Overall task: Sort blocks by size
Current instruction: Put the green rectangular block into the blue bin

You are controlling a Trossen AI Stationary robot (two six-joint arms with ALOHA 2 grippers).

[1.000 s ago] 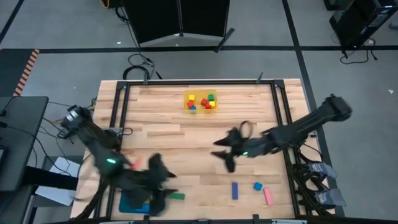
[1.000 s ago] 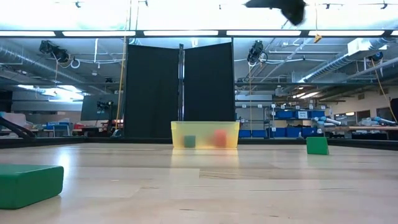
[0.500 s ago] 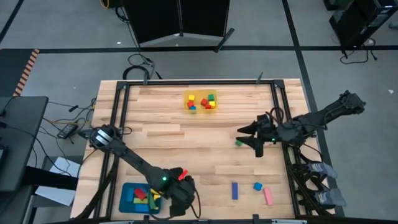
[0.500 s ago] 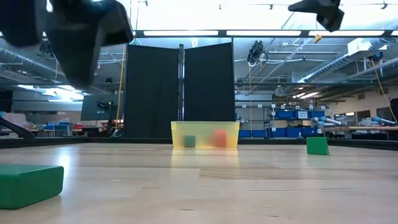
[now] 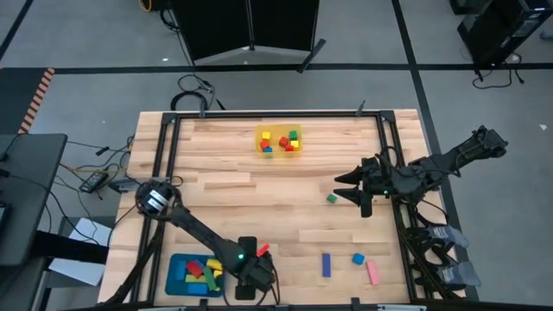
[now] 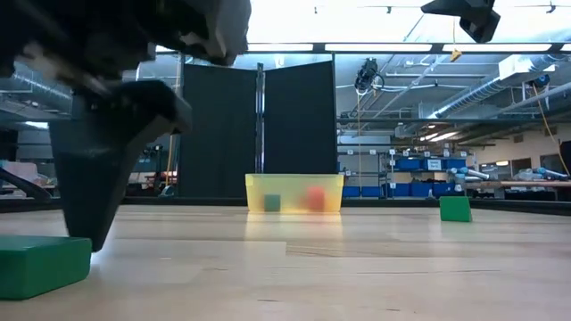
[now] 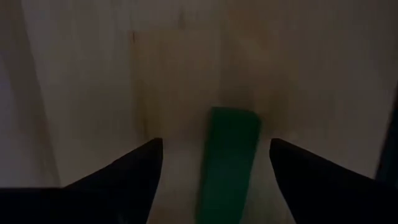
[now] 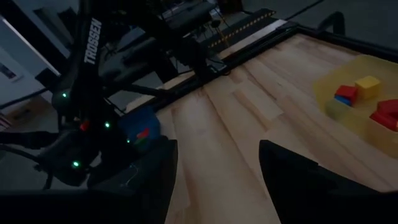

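Looking down from the high view, I have the left gripper (image 5: 248, 278) just beside the teal tray (image 5: 175, 285), where the long blocks go; small cubes sit in the yellow tray (image 5: 278, 152) far across the table. My right gripper (image 5: 356, 192) hangs spread and empty above a small green cube (image 5: 330, 199). At table level, one dark finger (image 6: 98, 169) drops just beside the green bar (image 6: 43, 265). Through the left wrist, spread fingers straddle that green bar (image 7: 229, 160), not yet gripping it, nothing obstructing.

Wooden table (image 5: 225, 186): yellow tray (image 5: 278, 141), teal tray (image 5: 177, 278), scattered blocks (image 5: 350, 261).
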